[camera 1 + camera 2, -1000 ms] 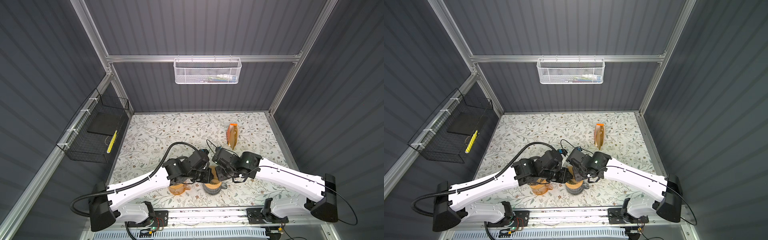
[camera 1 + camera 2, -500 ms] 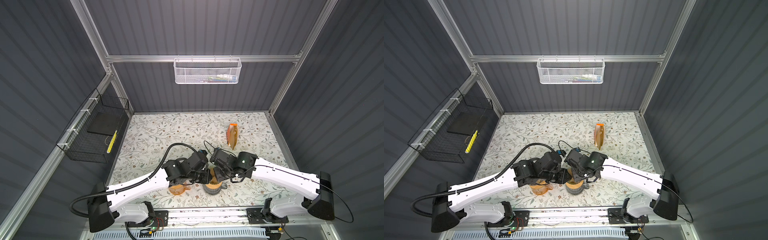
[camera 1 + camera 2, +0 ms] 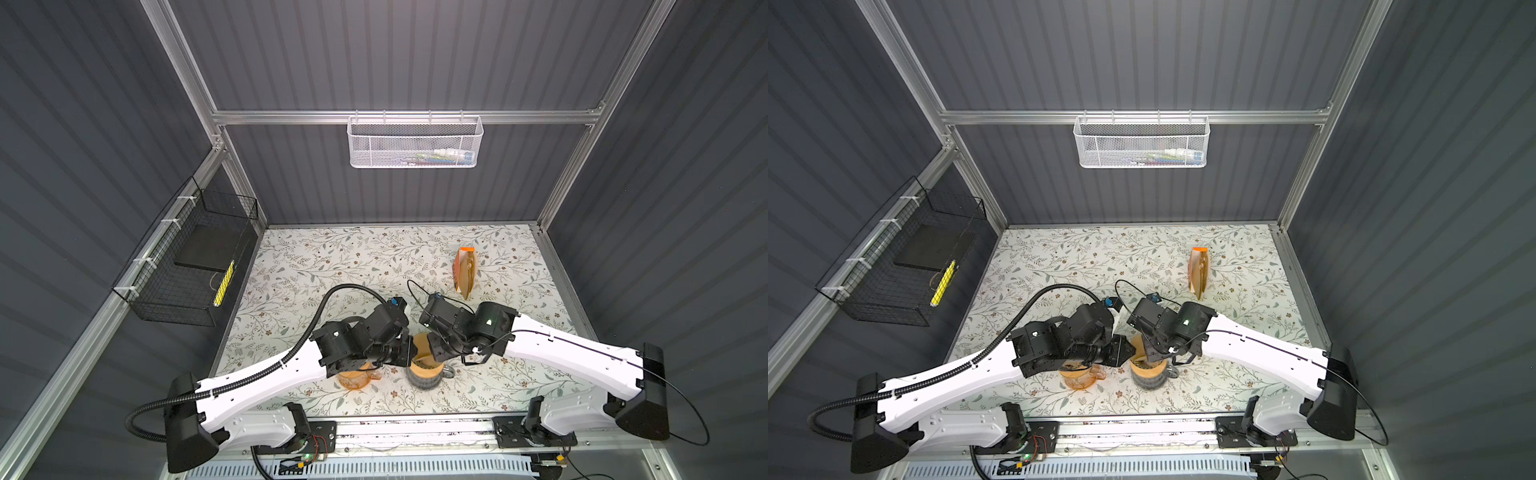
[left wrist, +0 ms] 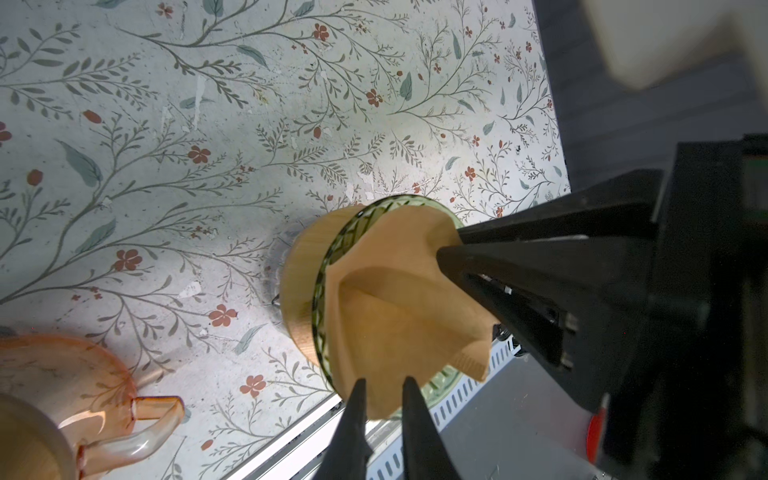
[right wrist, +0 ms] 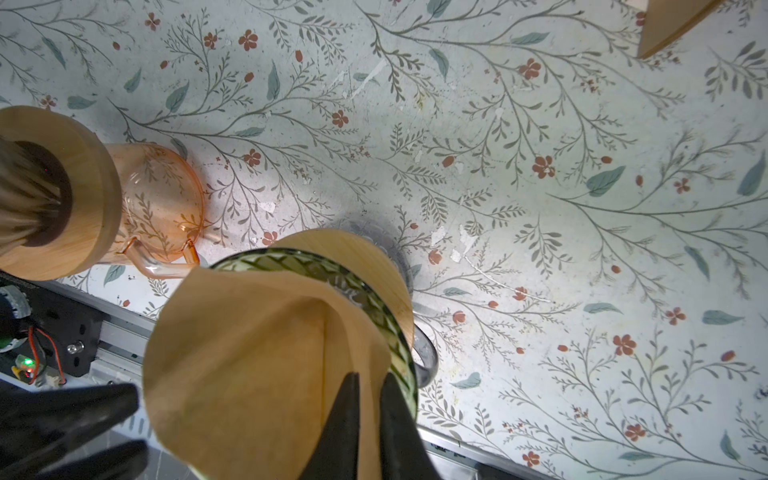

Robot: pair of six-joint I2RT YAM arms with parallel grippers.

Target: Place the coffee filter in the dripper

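At the table's front edge, the coffee filter (image 4: 399, 299) sat in the mouth of the dripper (image 4: 322, 291), a green glass cone with a wooden collar perched on a grey mug (image 3: 424, 380). The paper's lower part was inside the glass, and its creased upper rim stood out above the glass rim.

The left gripper (image 4: 385, 380) was at that rim on the left arm's side, one finger either side of the paper's edge. The narrow gap between its tips was filled by paper. Whether the fingers pressed it or merely straddled it could not be told.

The right gripper (image 5: 370, 376) was at another part of the rim. Its two fingers were likewise close together, with a fold of the filter between them, right at the glass rim. Here too, pinch or loose fit could not be told.

Just beside the dripper, under the left arm, stood an orange glass pot (image 3: 353, 376) with its own wooden collar. Farther back on the floral table (image 3: 332, 266), well apart from both grippers, an orange packet (image 3: 465, 270) stood upright. Beyond, a black wire basket (image 3: 187, 266) hung on the left wall and a white mesh basket (image 3: 415, 143) on the back rail.
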